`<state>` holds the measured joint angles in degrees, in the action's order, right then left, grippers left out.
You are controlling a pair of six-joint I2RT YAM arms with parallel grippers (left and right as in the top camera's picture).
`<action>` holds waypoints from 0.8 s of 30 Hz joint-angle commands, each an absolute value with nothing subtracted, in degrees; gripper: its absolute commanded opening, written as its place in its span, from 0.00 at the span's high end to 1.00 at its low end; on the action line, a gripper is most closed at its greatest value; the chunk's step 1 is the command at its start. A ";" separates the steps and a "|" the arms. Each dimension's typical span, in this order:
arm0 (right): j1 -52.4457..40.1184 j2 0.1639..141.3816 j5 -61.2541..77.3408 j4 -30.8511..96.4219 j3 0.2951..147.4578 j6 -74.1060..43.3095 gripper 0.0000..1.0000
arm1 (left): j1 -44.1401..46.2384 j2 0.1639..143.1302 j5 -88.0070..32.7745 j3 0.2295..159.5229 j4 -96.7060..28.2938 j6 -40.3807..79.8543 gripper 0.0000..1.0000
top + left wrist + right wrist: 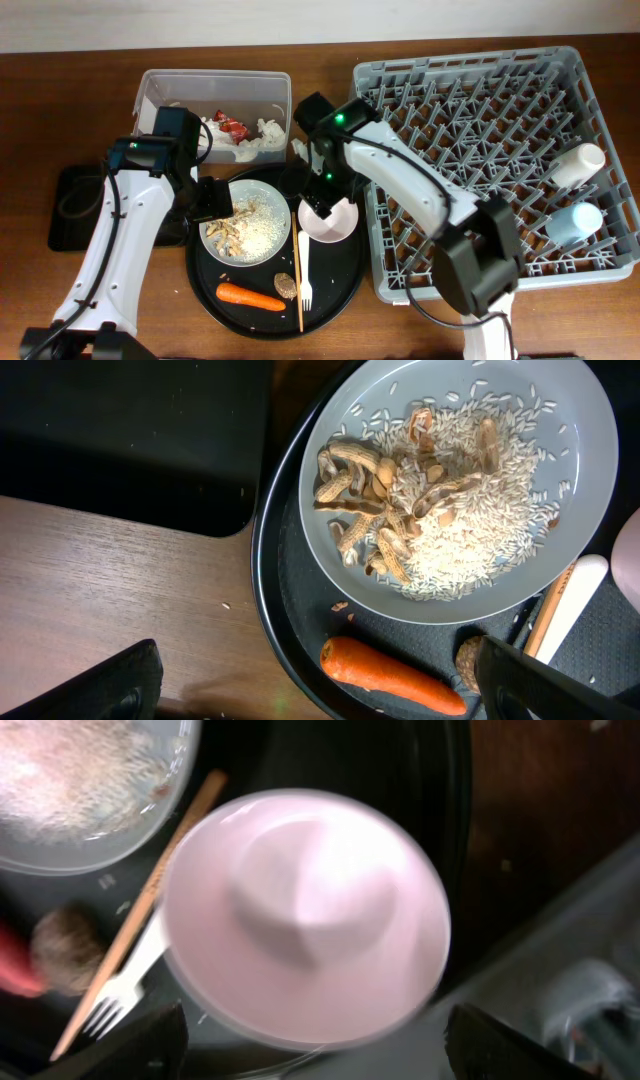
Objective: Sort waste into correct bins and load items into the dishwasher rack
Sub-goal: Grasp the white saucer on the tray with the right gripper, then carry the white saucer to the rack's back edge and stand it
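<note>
Pinkish-white, the bowl (pixel 305 915) sits on the round black tray (pixel 340 292) just beside the dishwasher rack (pixel 500 100). The right gripper (pixel 322 198) hangs directly over it, its fingers (pixel 120 1045) spread wide on either side and holding nothing, a stance that looks meant for taking the rim. The left gripper (pixel 212 200), likewise spread and empty, hovers at the plate (pixel 580 450) of food scraps (pixel 430 510), probably to clear them. Tissues (pixel 268 130) and a red wrapper (pixel 230 125) lie in the clear tub (pixel 150 95).
</note>
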<state>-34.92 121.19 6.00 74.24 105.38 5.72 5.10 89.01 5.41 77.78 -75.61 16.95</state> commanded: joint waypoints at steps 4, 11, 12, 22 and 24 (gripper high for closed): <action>-34.74 128.53 -1.65 71.02 105.93 7.46 0.14 | 4.82 88.36 5.85 77.65 -75.68 17.50 0.01; -34.76 128.75 -1.10 73.03 105.93 6.59 0.54 | 4.82 88.36 5.85 77.65 -75.66 17.50 0.01; -34.76 128.75 -1.13 73.14 105.93 6.59 0.56 | 4.82 88.36 5.85 77.65 -75.66 17.50 0.01; -30.74 124.40 -1.15 73.32 106.00 4.01 0.95 | 4.82 88.36 5.85 77.65 -75.64 17.50 0.01; -29.06 119.87 -1.17 73.71 106.08 4.03 0.96 | 4.82 88.36 5.85 77.65 -75.66 17.50 0.01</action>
<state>-31.18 126.93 0.05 73.45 105.38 4.51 5.10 89.01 5.43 77.78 -75.61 16.95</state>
